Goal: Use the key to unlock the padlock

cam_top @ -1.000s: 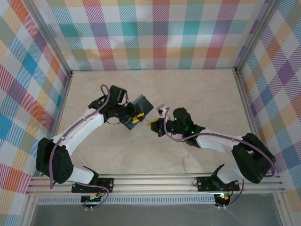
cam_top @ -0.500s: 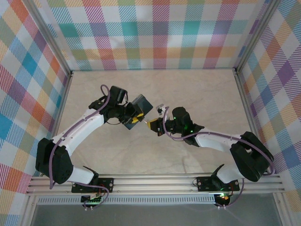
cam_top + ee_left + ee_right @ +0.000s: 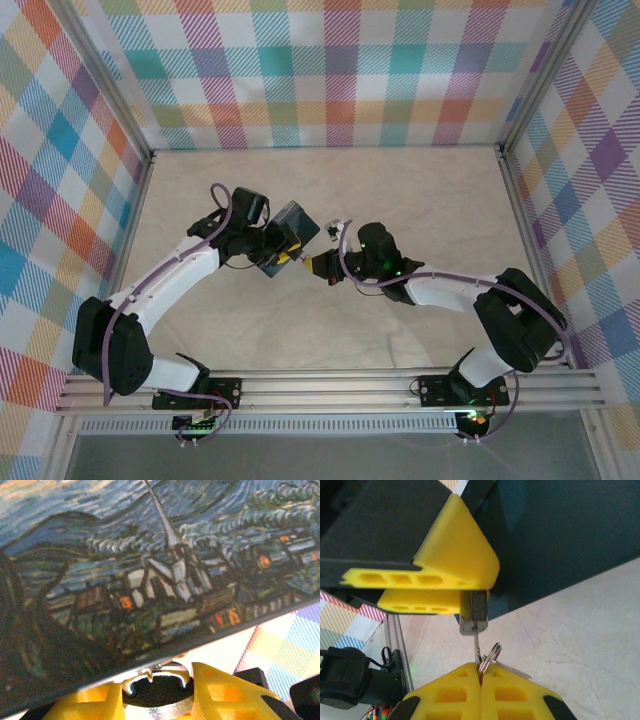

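In the left wrist view the padlock (image 3: 157, 692), a small dark body with a silvery shackle, sits between my left gripper's yellow fingers (image 3: 220, 692). The left gripper (image 3: 157, 685) is shut on it. The shackle hooks into the edge of the painted box (image 3: 150, 555). In the right wrist view the padlock (image 3: 474, 611) hangs under the left fingers (image 3: 455, 555). The thin silvery key (image 3: 476, 641) reaches up from my right gripper (image 3: 480, 672), which is shut on it. The key's tip is at the keyhole in the padlock's underside. From above, the left gripper (image 3: 283, 257) and right gripper (image 3: 323, 267) nearly meet.
A key ring (image 3: 490, 656) and a second flat key stick out beside the right fingers. The dark box (image 3: 296, 226) is lifted off the marble table (image 3: 420, 190) beside the left wrist. Plaid walls enclose the table on three sides.
My right gripper has moved a little left toward the padlock, bringing the key up to it. The left arm with padlock and box has shifted slightly.
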Controlling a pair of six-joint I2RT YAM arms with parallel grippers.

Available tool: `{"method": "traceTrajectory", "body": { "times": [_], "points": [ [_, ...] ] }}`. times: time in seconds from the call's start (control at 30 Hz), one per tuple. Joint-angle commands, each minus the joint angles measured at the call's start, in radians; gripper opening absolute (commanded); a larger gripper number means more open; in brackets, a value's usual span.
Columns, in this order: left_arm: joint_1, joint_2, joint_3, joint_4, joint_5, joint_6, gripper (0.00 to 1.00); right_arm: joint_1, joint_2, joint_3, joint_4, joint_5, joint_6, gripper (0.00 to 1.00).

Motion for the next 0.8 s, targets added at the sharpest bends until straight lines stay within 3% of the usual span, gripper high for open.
{"method": "traceTrajectory", "body": {
  "times": [0.0,0.23,0.4,0.5,0.67,0.77],
  "points": [
    [-0.023,-0.038,-0.011,0.022,0.093,0.023,0.09,0.018,0.025,0.071,0.157,0.005,0.025,0.00],
    [-0.028,-0.051,-0.033,0.015,0.091,0.011,0.09,0.019,0.056,0.114,0.222,0.000,0.094,0.00],
    [0.013,-0.084,-0.026,-0.048,-0.001,0.012,0.09,-0.005,-0.013,0.070,0.072,0.035,0.088,0.30],
    [0.039,-0.098,-0.012,-0.096,-0.064,0.037,0.08,-0.056,-0.072,-0.023,0.033,0.050,0.090,0.36],
    [0.064,-0.072,0.007,-0.110,-0.034,0.048,0.08,-0.071,-0.168,-0.028,-0.191,0.044,-0.138,0.38],
    [0.064,-0.050,0.029,-0.124,-0.005,0.043,0.08,-0.066,-0.198,0.002,-0.259,0.007,-0.323,0.34]
  ]
}}
